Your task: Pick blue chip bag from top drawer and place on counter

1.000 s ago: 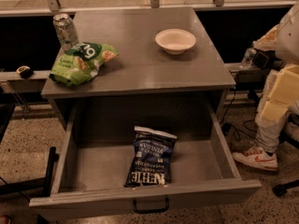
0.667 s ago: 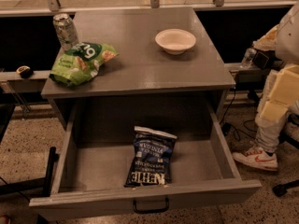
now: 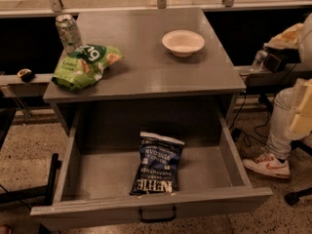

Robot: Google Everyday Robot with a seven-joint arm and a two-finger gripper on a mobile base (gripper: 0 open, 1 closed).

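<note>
Grey counter (image 3: 146, 57) is standing ready while blue bag (image 3: 157, 164) is lying flat in open drawer (image 3: 97, 211); gripper is sitting open at the right edge of view, so the pick is apparently still pending, calling for a reach down onto the bag.

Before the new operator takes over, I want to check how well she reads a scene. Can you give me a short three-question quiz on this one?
1. True or false: the blue chip bag lies flat inside the open top drawer.
2. What stands on the counter just behind the green chip bag? A) a soda can B) a mug C) a jar
3. Where is the gripper?

Key
1. True.
2. A: the soda can stands upright at the back left corner.
3. The gripper is at the right edge of the view, and nothing touches the bag.
</note>
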